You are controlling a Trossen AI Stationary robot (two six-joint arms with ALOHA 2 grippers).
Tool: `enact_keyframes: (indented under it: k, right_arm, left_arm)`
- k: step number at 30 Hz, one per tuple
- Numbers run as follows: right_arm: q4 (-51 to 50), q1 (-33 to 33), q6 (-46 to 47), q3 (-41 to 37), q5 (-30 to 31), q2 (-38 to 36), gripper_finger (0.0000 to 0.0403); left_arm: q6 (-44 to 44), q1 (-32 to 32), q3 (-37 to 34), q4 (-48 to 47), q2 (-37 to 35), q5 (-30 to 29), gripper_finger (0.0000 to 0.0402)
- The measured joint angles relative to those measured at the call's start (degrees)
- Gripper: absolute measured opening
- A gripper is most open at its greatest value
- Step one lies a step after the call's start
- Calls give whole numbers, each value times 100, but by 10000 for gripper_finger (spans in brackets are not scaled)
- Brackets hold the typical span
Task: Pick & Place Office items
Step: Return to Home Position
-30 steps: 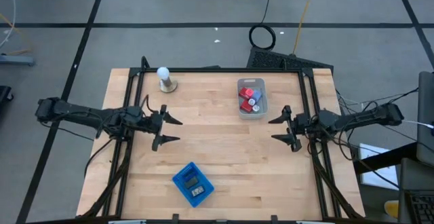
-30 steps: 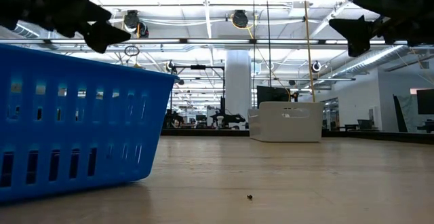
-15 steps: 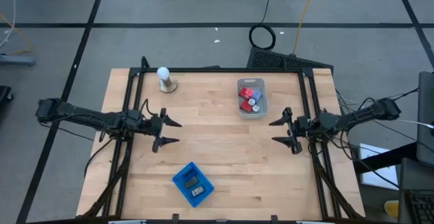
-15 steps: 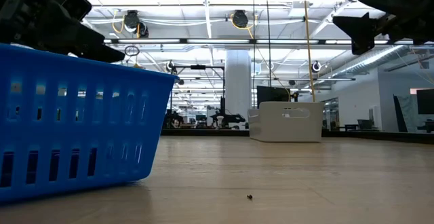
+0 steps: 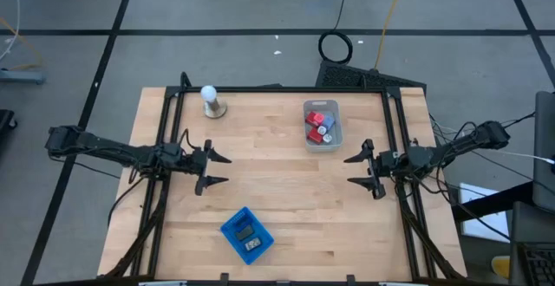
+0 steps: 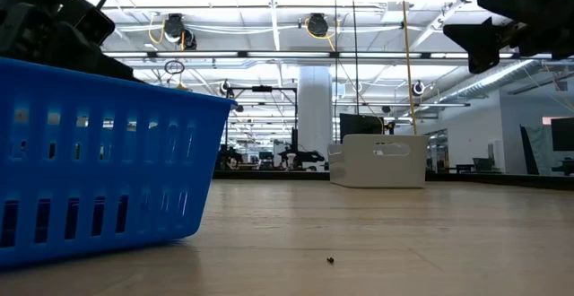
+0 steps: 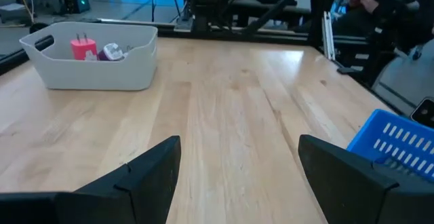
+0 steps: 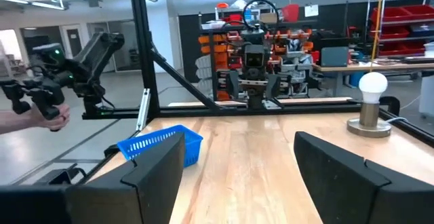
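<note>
The office items lie in two containers. Red blocks and pale bits (image 5: 319, 126) sit in the clear bin (image 5: 333, 140) at the far right. Two flat dark rectangles (image 5: 248, 237) lie in the blue tray (image 5: 231, 226) near the front edge. My left gripper (image 5: 227, 169) hovers open over the table's left half, level, pointing toward the right edge. In its wrist view the bin (image 7: 91, 64) and the tray (image 7: 400, 142) lie ahead. My right gripper (image 5: 347, 170) hovers open at the right, facing the left one. Neither has anything between its fingers.
A white ball on a round stand (image 5: 210, 100) stands at the far left, also seen in the right wrist view (image 8: 371, 105). A black frame (image 5: 277, 89) edges the table's far side and both sides. A person's hand (image 8: 47, 119) shows beyond the table. Bare wood lies between the grippers.
My left gripper has sunk toward the table, staying open. In the low view it has dropped from above the blue tray's rim to behind it. The right gripper has stayed in place and open.
</note>
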Motion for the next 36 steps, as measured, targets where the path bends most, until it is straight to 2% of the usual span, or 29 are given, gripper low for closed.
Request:
enact_keyframes:
  k: [7,17,23,29,36]
  right_arm:
    - [11,206,21,-30,-2,0,267]
    - [155,258,-76,-32,17,-2,267]
    - [149,258,-99,-32,478,-2,267]
    - [134,258,-268,-32,479,-32,267]
    - [-244,258,-399,-32,1003,-496,267]
  left_arm:
    - [56,0,3,-76,-132,71,296]
    - [-221,0,4,-1218,-1250,156,296]
    - [-232,0,4,-1543,-1707,66,296]
    - [-209,0,4,-1977,-2143,19,296]
    - [-246,-7,42,-2472,-2812,-84,296]
